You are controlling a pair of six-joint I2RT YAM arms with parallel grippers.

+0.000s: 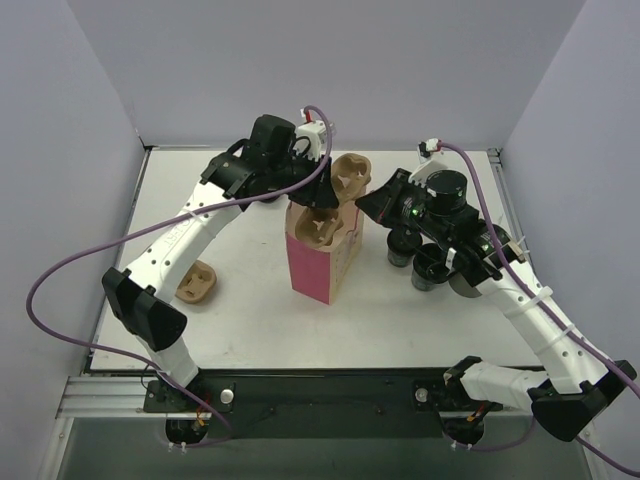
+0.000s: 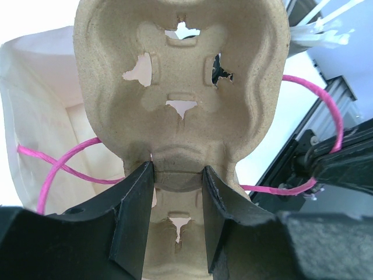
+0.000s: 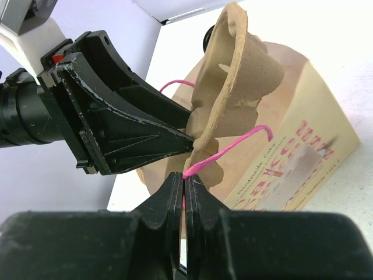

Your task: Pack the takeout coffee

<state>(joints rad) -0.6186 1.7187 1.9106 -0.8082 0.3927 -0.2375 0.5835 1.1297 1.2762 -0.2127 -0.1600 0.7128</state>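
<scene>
The cup carrier, clamped by the left tool, was held over the pink bag, long axis toward 1 o'clock; the handle was pinched in the right tool.

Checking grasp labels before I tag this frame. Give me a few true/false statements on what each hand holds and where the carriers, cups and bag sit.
1. The left hand grips a pulp cup carrier. True.
2. The right hand is open and empty. False: it is shut on the pink handle of the pink bag.
3. A second carrier lies on the table, left of the bag in the top view. True.
4. The black cups are inside the bag. False: they stand on the table to the bag's right.
5. The bag lies flat. False: it stands upright.
</scene>
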